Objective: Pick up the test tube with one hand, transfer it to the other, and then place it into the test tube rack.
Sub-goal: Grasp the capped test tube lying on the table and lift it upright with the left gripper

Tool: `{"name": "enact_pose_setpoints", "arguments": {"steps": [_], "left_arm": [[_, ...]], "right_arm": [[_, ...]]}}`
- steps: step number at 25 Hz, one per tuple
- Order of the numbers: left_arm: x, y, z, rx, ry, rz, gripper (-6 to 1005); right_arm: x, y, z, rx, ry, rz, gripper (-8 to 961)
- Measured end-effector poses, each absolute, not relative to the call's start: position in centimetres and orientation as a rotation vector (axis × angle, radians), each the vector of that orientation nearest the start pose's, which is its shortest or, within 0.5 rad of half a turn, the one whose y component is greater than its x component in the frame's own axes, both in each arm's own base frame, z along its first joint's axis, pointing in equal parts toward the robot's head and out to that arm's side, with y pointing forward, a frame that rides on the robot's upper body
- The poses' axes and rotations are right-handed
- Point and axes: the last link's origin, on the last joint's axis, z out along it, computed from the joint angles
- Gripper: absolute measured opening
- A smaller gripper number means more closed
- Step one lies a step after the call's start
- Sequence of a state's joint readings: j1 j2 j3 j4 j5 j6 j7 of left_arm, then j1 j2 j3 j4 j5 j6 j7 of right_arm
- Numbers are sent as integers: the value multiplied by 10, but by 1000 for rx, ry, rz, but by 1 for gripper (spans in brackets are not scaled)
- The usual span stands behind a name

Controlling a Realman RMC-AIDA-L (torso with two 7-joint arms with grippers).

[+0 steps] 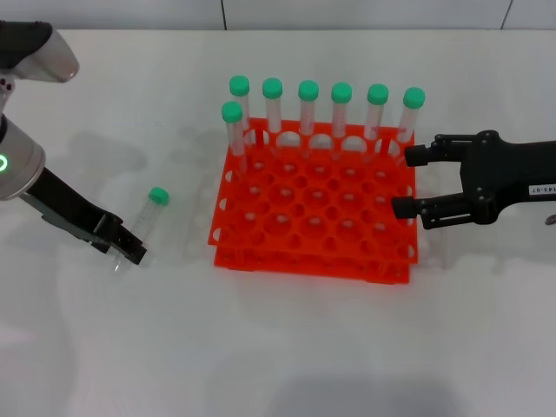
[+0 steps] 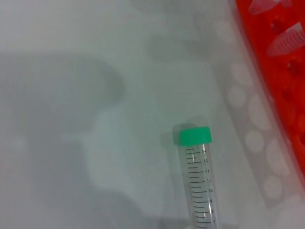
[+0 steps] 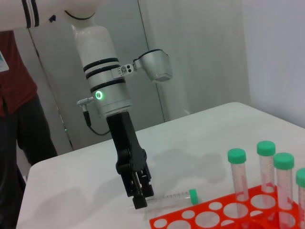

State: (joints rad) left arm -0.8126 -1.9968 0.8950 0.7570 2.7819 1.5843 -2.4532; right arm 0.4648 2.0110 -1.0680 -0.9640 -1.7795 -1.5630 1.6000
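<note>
The test tube (image 1: 148,217), clear with a green cap, lies on the white table left of the orange-red test tube rack (image 1: 313,248). It also shows in the left wrist view (image 2: 200,181) and the right wrist view (image 3: 171,196). My left gripper (image 1: 130,249), black with no label, is down at the tube's tapered end with its fingers part open; the tube still rests on the table. My right gripper (image 1: 408,181), black with a small white label, hangs open and empty at the rack's right edge.
Several green-capped tubes (image 1: 307,109) stand in the rack's back row and one (image 1: 232,130) in its left column. A person stands behind the table's far side in the right wrist view (image 3: 14,119).
</note>
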Motion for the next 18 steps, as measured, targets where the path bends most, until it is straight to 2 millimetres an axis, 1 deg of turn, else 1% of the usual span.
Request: {"name": "enact_pose_setpoints", "arguments": {"steps": [7, 13, 18], "left_arm": [[-261, 373, 23, -2444, -1494, 562, 582], [-261, 374, 22, -2437, -1495, 563, 530], [-263, 373, 22, -2428, -1486, 598, 448]], "right_arm": [[215, 336, 26, -2867, 440, 618, 842], [215, 336, 26, -2867, 433, 618, 842], [216, 336, 26, -2865, 434, 619, 841]]}}
